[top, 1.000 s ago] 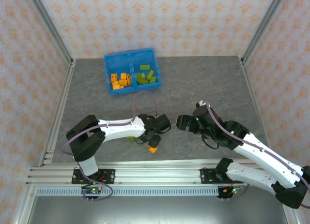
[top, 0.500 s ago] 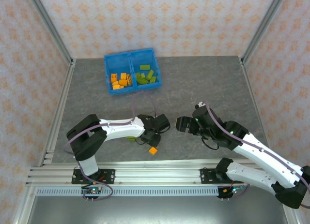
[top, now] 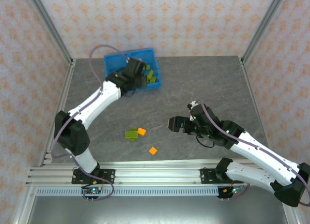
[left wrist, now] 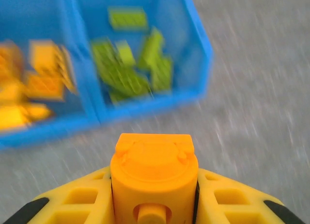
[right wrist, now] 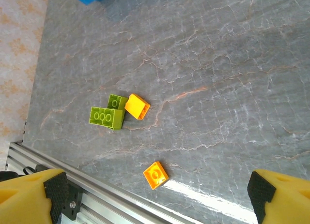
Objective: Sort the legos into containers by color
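Left wrist view has the left gripper (left wrist: pixel 154 199) pinching an orange brick (left wrist: pixel 154 158), its yellow fingers (left wrist: pixel 80 197) pressed against the brick's sides. The blue bin (left wrist: pixel 145 104) lies just ahead of the hand, smeared by motion. A second ago this gripper sat low over the loose bricks by the near edge of the table (top: pixel 208 83). Since then the arm has swung out to the far side, and in the top external view the left gripper (top: pixel 135 71) hangs at the blue bin (top: pixel 112 63). So one more brick is off the table and on its way in. From the hand, the compartment of green bricks (left wrist: pixel 126 71) lies straight ahead and the compartment of orange bricks (left wrist: pixel 38 81) ahead to the left, past the divider (left wrist: pixel 82 64). The brick likely needs carrying leftward before release, or it lands among the green. The right gripper (top: pixel 173 123) has barely shifted and stands spread wide, holding nothing. In the right wrist view, ahead of its fingers (right wrist: pixel 29 195), four bricks remain. A flat orange square (right wrist: pixel 156 175) lies nearest, and farther off sit a long green brick (right wrist: pixel 106 117) touching a small green brick (right wrist: pixel 115 101), with a tilted orange brick (right wrist: pixel 137 106) just beside them.
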### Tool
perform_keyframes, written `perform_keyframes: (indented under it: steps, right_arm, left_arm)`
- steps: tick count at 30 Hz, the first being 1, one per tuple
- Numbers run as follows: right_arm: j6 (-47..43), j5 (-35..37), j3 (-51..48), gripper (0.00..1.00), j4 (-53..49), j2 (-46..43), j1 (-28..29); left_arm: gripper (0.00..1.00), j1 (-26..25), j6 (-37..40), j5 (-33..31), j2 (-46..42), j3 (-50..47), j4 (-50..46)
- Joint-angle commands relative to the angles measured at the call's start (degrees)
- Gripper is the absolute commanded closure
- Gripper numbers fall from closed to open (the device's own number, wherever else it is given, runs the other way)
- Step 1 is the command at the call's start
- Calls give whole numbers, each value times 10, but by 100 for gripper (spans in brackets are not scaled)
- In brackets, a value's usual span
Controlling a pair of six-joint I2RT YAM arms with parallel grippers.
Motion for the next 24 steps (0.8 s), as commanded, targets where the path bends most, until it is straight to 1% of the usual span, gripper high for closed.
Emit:
perform_keyframes:
  steps: [1,4,6,9,12,14,17,19,21,24]
  right_arm:
    - [-12,5,-10,3,26,3,0]
    - [-17,13,-10,3,23,3,0]
    - [-18,18,-12,3,24,3,-1]
    - [-8,23,-23,3,40,3,-1]
    - [2,19,-30,3,51,3,0]
    - [1,22,-29,3,44,2,-1]
    - [-3,37,-28,3,31,-4,-1]
    - [-2,41,-28,3,31,-6,-1]
    - [-2,41,-30,3,35,-2,-1]
    - [-2,43,-31,3,40,12,-1]
  left_arm:
    - [79,59,5,-54,81,108,-33]
    - [80,105,-7,-42,178,215,-51]
    - [80,126,-12,-32,234,279,-61]
    - [80,143,-18,-42,309,368,-79]
    - [79,160,-34,-45,360,415,-76]
    - [77,170,-37,-34,387,439,-69]
    - [67,176,-33,-34,429,491,-88]
    - [55,178,-34,-20,442,522,-106]
    - [48,178,-40,2,430,522,-108]
    - [42,172,-50,37,379,487,-98]
